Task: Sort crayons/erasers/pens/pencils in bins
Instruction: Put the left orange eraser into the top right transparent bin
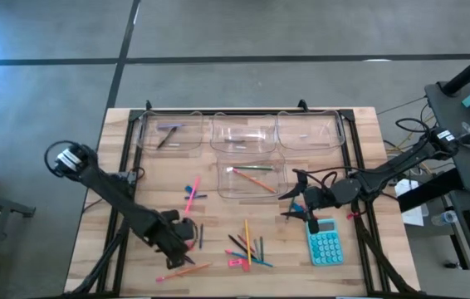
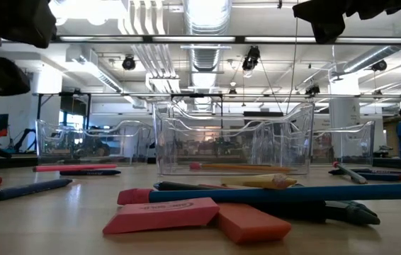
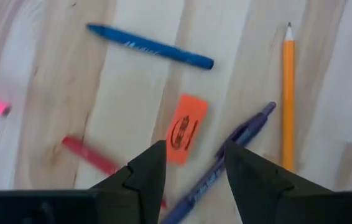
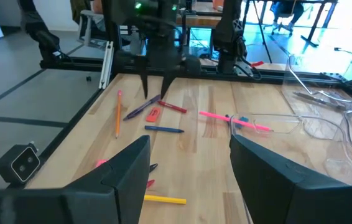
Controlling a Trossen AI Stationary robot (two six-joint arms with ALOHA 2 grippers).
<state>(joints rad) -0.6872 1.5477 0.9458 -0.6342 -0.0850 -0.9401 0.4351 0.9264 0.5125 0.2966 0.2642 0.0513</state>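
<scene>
"Four clear bins [image 1: 252,133] sat on the tabletop [image 1: 135,174]: three in a row along the far edge, one just in front with pencils [image 1: 256,178] inside. And the left claw [image 3: 191,174]?"

"It hung parted and empty over an orange eraser [image 3: 185,129], a purple pen [image 3: 226,158] beside it."

"The right claw [image 4: 188,168]?"

"Wide, holding nothing, near the teal calculator [image 1: 325,243]. Loose pencils, pens and crayons [image 1: 247,245] lay scattered across the near half of the tabletop."
</scene>
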